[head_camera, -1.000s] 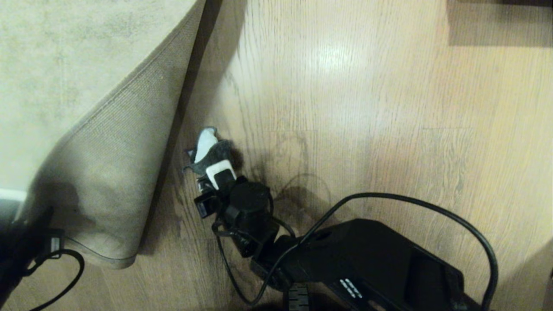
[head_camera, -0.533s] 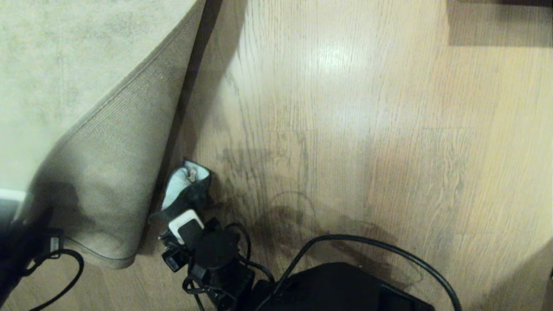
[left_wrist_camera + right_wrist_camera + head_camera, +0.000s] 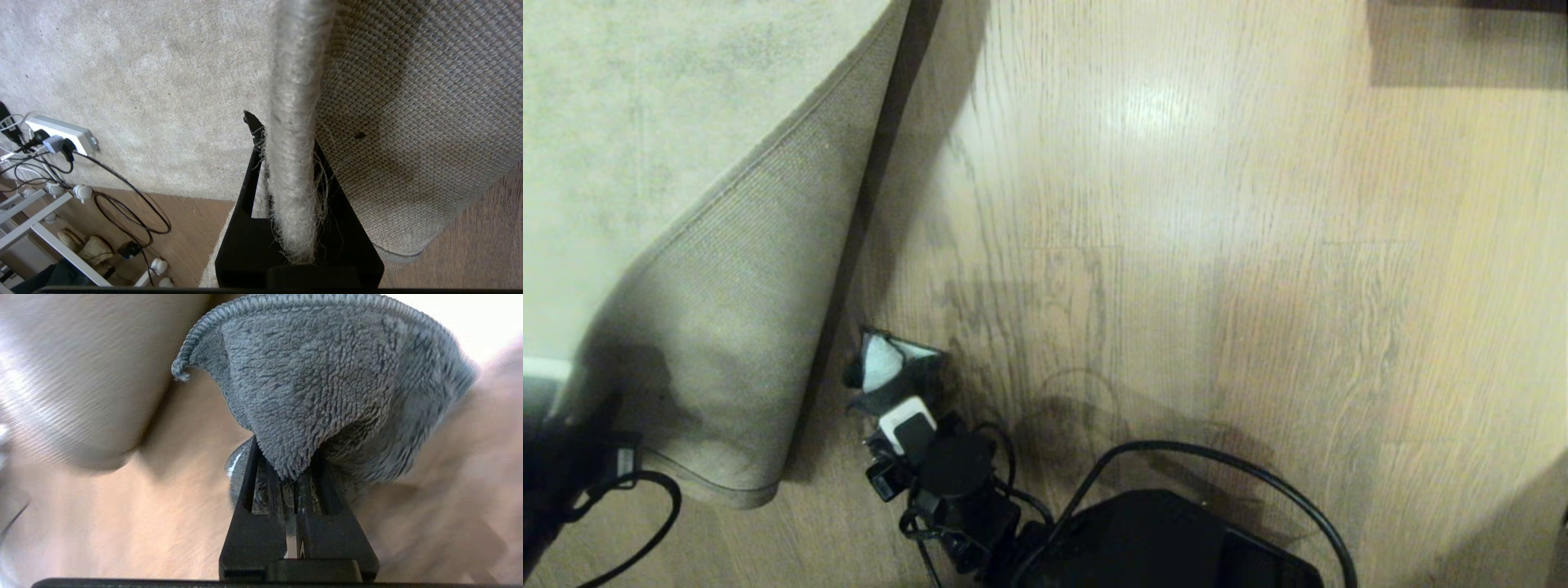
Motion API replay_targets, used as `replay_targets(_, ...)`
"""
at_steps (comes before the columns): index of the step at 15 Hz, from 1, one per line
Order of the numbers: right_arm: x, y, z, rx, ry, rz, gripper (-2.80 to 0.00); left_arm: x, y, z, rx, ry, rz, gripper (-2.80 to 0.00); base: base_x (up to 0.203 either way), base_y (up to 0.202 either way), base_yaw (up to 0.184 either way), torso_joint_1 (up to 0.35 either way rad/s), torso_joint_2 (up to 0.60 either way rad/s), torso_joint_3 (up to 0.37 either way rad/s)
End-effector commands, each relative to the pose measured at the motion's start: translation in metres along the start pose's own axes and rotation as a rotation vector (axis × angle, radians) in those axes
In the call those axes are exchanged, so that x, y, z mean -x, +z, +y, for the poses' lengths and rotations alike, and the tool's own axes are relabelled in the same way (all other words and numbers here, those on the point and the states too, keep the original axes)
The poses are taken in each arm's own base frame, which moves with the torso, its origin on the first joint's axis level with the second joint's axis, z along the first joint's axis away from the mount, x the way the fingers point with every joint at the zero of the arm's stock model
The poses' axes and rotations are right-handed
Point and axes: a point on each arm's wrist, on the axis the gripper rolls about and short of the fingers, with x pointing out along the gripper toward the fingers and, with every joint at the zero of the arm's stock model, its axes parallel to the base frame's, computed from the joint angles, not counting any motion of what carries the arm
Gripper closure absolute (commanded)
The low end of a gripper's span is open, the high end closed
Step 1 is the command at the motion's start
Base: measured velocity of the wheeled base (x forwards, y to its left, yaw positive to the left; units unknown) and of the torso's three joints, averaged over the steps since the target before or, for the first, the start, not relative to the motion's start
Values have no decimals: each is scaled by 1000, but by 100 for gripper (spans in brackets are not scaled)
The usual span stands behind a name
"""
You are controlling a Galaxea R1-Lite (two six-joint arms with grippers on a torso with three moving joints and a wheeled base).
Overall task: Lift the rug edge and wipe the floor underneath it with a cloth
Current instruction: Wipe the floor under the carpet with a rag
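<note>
Wood-grain floor (image 3: 1217, 245) fills most of the head view, pale brown with a bright sheen patch toward 12 o'clock and a dark shadowed block in the corner at 1 o'clock. From 9 to 11 o'clock lies the rug, its edge (image 3: 727, 327) lifted and folded back so the woven tan backing faces up. The left gripper (image 3: 286, 179) is pinched tight on that edge, fringe threads spilling between its black fingers; in the head view that arm is only a dark shape cut off at 8 o'clock. At 6 o'clock the right gripper (image 3: 894, 400) is clamped on the cloth (image 3: 886, 371), which touches the floor just beside the raised rug. Its wrist view is blurred around the cloth. Beyond the rug, the left wrist view shows a power strip (image 3: 61, 132) with cables and white frame legs, partly cut off.
</note>
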Motion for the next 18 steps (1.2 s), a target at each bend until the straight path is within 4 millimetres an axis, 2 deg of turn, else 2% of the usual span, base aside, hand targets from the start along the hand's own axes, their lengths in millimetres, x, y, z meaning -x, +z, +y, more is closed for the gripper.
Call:
replay_targets(1,-13,4,-33,-1,-73,-31,0,0,0,0,-2,3,-5,0,0,0,0,0,0,0)
replay_targets(4,-23,42,-69,-11,-143,-103,0,-1,0,0,-2,2,-2,0,0,0,0,0,0,0)
replay_targets(8,-25,107,-116,-24,-226,-213,0,-1,0,0,-2,2,-1,0,0,0,0,0,0,0)
replay_targets(11,-16,150,-129,-30,-240,-254,0,-1,0,0,-2,0,-1,0,0,0,0,0,0,0)
replay_targets(12,-12,161,-125,-34,-230,-259,0,-1,0,0,-2,0,-1,0,0,0,0,0,0,0)
replay_targets(14,0,160,-106,-33,-182,-215,0,-1,0,0,-2,2,-2,0,0,0,0,0,0,0)
replay_targets(16,17,140,-74,-29,-108,-142,0,-1,0,0,-2,1,-3,0,0,0,0,0,0,0)
replay_targets(18,39,114,-34,-27,-18,-87,0,0,0,0,-4,1,-4,0,0,0,0,0,0,0)
